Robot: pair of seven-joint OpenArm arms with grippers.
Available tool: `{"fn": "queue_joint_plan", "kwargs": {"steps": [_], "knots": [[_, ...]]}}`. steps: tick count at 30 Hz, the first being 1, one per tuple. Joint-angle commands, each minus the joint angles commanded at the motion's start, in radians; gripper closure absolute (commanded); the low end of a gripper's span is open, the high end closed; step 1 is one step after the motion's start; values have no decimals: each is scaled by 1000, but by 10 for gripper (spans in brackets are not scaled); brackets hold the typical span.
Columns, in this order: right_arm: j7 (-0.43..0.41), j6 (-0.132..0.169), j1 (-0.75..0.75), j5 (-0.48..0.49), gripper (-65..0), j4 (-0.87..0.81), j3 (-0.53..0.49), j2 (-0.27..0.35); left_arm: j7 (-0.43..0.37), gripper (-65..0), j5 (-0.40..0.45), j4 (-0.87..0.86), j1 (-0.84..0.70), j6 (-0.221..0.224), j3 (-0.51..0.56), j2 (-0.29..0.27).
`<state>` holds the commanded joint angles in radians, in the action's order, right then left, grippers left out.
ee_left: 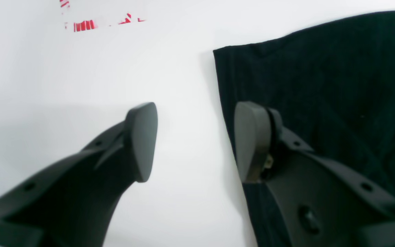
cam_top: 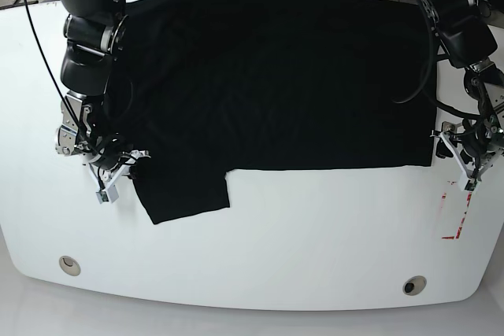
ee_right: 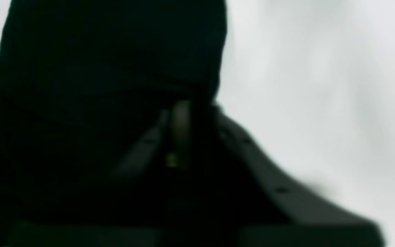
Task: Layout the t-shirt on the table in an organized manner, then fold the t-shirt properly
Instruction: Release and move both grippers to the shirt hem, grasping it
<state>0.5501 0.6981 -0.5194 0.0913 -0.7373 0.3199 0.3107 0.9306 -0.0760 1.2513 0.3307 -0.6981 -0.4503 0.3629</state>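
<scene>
My right hand (cam_top: 126, 164) pinches the t-shirt (cam_top: 276, 76) corner, left hand (ee_left: 195, 140) gapes empty; shirt spread on the desk (cam_top: 299, 249), folding undone.

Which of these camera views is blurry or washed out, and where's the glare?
Right wrist view: heavily blurred and dark, the t-shirt a featureless black mass. Left wrist view: sharper, with the red mark clear and bright on the table. Base view: sharpest and evenly lit, with soft sheen on the white top.
</scene>
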Motion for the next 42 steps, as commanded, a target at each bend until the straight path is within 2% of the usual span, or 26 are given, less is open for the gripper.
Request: {"fn": "queue_joint_plan", "kwargs": {"steps": [6,17,25,28,31,37,38,40,42], "knots": [[0,0,0,0,0,-2,0,0,-91,-336,-3,-64,2,0,0,-25],[2,0,2,0,0,-3,0,3,-212,-335,-5,-307,78,0,0,-28],[2,0,3,2,0,-3,2,5,-290,-335,3,-391,98,1,2,-25],[2,0,3,2,0,-3,2,6,-311,-336,3,-446,121,39,2,-21],[2,0,3,2,0,-3,2,6,-338,-336,3,-491,126,58,2,-20],[23,0,28,2,0,-58,3,6,-345,-331,3,-500,123,54,23,-23],[32,0,34,2,0,-83,3,3,-345,-319,2,-500,121,54,41,-23],[49,0,41,2,0,-126,3,0,-345,-253,0,-499,120,54,77,-23],[68,0,58,2,0,-163,3,-2,-345,-126,0,-499,118,53,104,-26]]}}
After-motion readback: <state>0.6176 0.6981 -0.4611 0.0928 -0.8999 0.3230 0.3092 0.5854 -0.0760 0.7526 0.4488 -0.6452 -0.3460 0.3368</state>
